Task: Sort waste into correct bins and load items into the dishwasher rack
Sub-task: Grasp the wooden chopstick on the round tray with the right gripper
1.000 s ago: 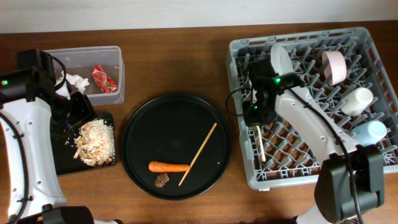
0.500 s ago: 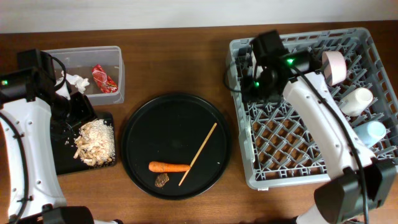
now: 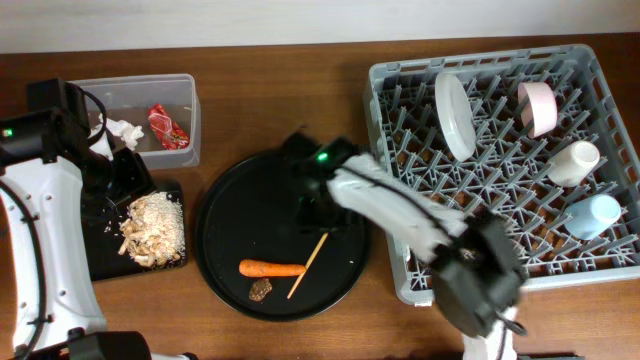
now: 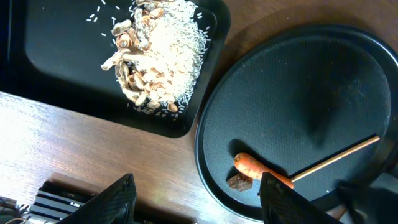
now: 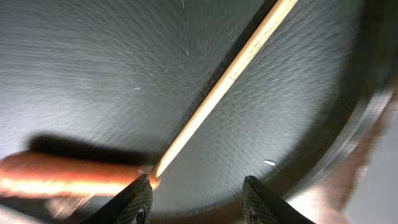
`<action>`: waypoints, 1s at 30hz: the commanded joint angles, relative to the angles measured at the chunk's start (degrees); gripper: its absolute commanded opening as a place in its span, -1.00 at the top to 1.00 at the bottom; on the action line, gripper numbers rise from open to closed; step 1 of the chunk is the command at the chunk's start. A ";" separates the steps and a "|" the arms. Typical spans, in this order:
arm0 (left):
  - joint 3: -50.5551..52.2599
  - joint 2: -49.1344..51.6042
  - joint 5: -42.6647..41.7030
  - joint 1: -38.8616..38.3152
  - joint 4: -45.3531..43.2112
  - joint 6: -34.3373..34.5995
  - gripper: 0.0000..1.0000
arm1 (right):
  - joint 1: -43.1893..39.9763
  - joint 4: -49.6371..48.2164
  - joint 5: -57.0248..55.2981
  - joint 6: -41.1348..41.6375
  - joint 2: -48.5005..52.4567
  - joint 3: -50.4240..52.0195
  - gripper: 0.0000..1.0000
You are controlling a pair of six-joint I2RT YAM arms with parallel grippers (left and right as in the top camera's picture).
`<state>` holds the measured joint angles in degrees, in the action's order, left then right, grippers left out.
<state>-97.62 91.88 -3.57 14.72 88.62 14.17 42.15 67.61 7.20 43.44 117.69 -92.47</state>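
Note:
My right gripper [image 3: 314, 207] [image 5: 199, 200] is open and empty, low over the round black tray [image 3: 240, 210], above the upper end of the wooden chopstick [image 3: 308, 266] [image 5: 227, 78]. The orange carrot [image 3: 271, 268] [image 5: 59, 177] and the small brown lump [image 3: 260, 290] lie beside the chopstick's lower end. My left gripper [image 3: 122, 177] [image 4: 200, 205] is open and empty above the shallow black tray [image 3: 100, 255], which holds beige food scraps [image 3: 155, 228] [image 4: 155, 53]. The clear tub [image 3: 190, 100] holds the red wrapper [image 3: 166, 126] and the white tissue [image 3: 123, 130]. The fork is not visible.
The grey rack [image 3: 400, 285] at the right holds the whitish plate [image 3: 455, 115], pink bowl [image 3: 537, 107], small white cup [image 3: 575, 162] and light blue cup [image 3: 596, 214]. My right arm stretches across the rack's front left corner.
My right arm has swung left out of the rack and down over the round black tray, above the chopstick. The left arm has not moved.

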 commanded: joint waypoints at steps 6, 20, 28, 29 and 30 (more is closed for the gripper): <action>-0.68 -0.83 0.39 0.02 0.17 -0.11 -0.26 | 0.96 -1.84 -0.11 5.53 9.14 0.55 0.07; -0.68 -0.83 0.39 0.02 0.17 -0.09 -0.26 | 0.96 -6.82 -0.11 6.43 9.29 0.70 0.73; -0.68 -0.83 0.42 0.02 0.17 -0.11 -0.26 | 0.28 -6.51 -0.48 6.32 7.72 0.28 0.92; -0.68 -0.83 0.42 0.02 0.17 -0.11 -0.26 | -0.26 -6.10 -1.14 5.81 6.75 0.04 0.92; -0.68 -0.83 0.42 0.02 0.17 -0.11 -0.26 | -0.66 -5.64 -1.95 4.98 5.88 -0.28 0.92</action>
<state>-97.62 91.88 -3.60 14.72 88.73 14.17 42.74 61.65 8.91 49.71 125.47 -92.40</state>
